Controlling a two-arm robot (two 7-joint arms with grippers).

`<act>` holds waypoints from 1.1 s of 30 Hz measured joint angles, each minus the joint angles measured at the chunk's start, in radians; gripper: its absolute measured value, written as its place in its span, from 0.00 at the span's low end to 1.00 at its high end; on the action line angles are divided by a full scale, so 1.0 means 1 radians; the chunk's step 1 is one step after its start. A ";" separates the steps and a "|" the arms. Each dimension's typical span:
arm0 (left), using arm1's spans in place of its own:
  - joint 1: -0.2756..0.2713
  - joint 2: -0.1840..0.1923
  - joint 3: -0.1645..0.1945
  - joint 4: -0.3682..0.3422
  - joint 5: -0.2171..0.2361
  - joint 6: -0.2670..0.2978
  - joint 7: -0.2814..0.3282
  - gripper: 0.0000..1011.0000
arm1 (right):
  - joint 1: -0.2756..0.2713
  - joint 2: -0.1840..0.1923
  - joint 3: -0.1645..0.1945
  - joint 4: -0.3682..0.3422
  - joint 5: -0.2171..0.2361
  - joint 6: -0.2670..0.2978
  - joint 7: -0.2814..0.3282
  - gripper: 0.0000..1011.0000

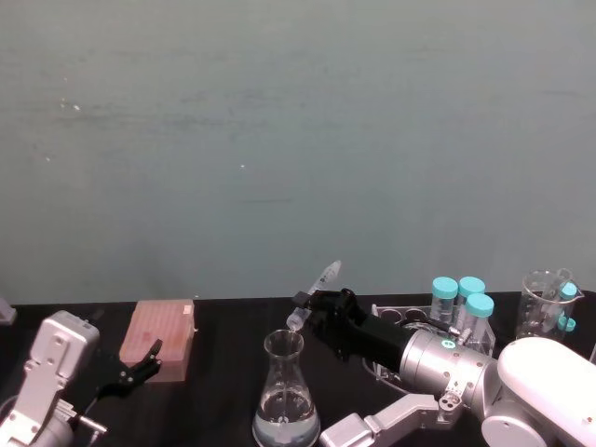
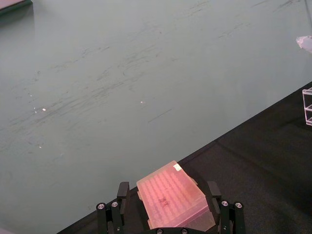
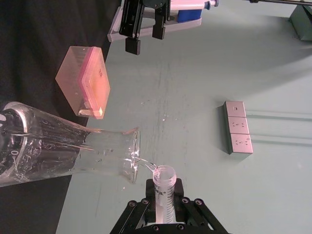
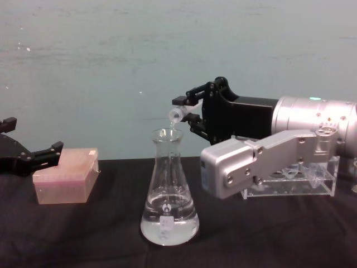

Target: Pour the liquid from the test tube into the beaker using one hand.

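Toward the left edge of the table [image 4: 268, 234], left claw [image 4: 32, 137] is hanging empty, fingers spread, just beside pink box [image 4: 64, 174]. Near the front edge's middle, beaker [image 4: 167, 190] is standing upright, holding liquid [image 4: 167, 230]. Right claw [image 4: 186, 109] is clamping test tube [image 4: 175, 114], tilting its mouth over the beaker's rim. Acrylic rack [image 4: 301, 181] is sitting toward the right edge.

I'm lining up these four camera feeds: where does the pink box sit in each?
Head view: pink box, lower left, just ahead of the left gripper.
Left wrist view: framed between that gripper's open fingers.
Right wrist view: on the black cloth, beyond the beaker, at.
Chest view: left of the beaker, by the gripper.
Shared landmark: the left gripper, close to the box in every view.
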State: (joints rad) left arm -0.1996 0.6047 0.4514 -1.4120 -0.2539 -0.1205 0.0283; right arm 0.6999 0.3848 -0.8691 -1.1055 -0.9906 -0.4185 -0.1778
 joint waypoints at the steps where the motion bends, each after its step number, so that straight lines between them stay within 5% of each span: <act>1: 0.000 0.000 0.000 0.000 0.000 0.000 0.000 0.99 | 0.001 0.000 -0.001 0.000 -0.001 0.001 -0.001 0.20; 25: 0.000 0.000 0.000 0.000 0.000 0.000 0.000 0.99 | 0.006 0.000 -0.013 -0.013 0.000 0.017 -0.001 0.20; 33: 0.000 0.000 0.000 0.000 0.000 0.000 0.000 0.99 | -0.051 0.000 0.107 -0.059 0.262 0.005 0.166 0.20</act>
State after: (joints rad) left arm -0.1996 0.6047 0.4514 -1.4120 -0.2539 -0.1205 0.0282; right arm 0.6493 0.3844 -0.7618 -1.1641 -0.7287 -0.4130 -0.0120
